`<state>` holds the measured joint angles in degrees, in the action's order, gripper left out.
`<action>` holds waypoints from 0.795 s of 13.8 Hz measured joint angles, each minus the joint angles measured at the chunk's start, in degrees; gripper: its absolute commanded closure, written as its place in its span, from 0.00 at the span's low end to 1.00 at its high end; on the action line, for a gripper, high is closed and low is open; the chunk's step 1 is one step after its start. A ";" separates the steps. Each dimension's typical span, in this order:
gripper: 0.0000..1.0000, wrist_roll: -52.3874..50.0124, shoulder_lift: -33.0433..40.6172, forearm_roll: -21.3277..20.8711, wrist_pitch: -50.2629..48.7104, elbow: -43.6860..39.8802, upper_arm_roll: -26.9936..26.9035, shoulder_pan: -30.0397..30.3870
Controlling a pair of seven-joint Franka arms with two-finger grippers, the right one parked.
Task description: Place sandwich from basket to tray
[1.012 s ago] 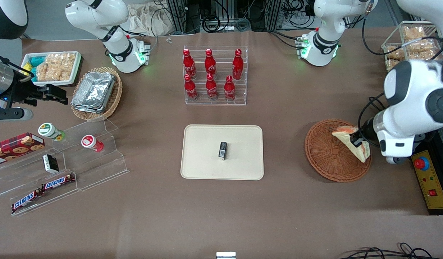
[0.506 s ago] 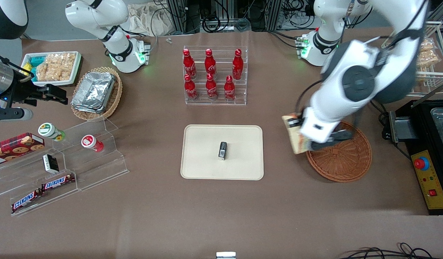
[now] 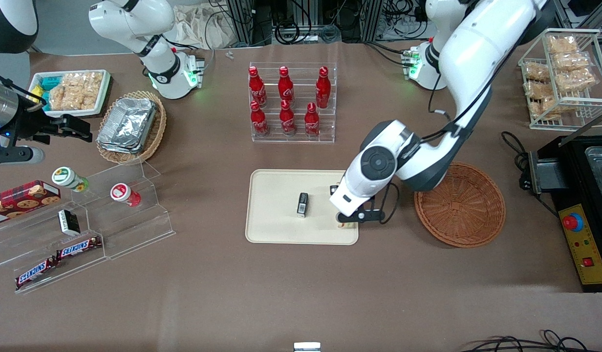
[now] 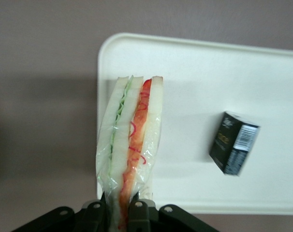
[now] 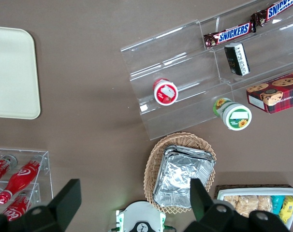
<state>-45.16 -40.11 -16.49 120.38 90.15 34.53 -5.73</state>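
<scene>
The gripper (image 4: 120, 212) is pinching the sandwich (image 4: 129, 150) above the tray (image 3: 276, 230) edge nearest the basket (image 3: 460, 205); it is apparently hanging clear, beside a small black box (image 4: 233, 142).

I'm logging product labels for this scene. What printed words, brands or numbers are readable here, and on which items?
"SNICKERS": two chocolate bars on the clear stepped stand.
Coca-Cola script: red bottles, partly legible.
Black box on the tray: print too small.
Cookie box, two jar lids: unreadable.
Sandwich, clamped in the gripper over the tray edge: no label.
</scene>
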 measured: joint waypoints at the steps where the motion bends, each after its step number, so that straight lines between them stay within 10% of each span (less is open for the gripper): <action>1: 1.00 0.03 -1.74 -0.98 1.46 -0.03 0.01 -0.25; 2: 0.99 0.08 -2.88 -1.53 2.31 -0.15 0.02 -0.54; 3: 0.76 0.15 -3.46 -1.69 2.44 -0.34 0.03 -0.90; 4: 0.23 0.18 -3.65 -1.75 2.44 -0.45 0.03 -1.27; 5: 0.00 0.18 -3.65 -1.79 2.44 -0.52 0.04 -1.60; 11: 0.00 0.18 -2.80 -1.86 1.98 -2.43 -0.01 -1.42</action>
<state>-44.97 -42.91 -18.35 122.37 87.72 34.52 -7.15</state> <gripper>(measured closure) 0.220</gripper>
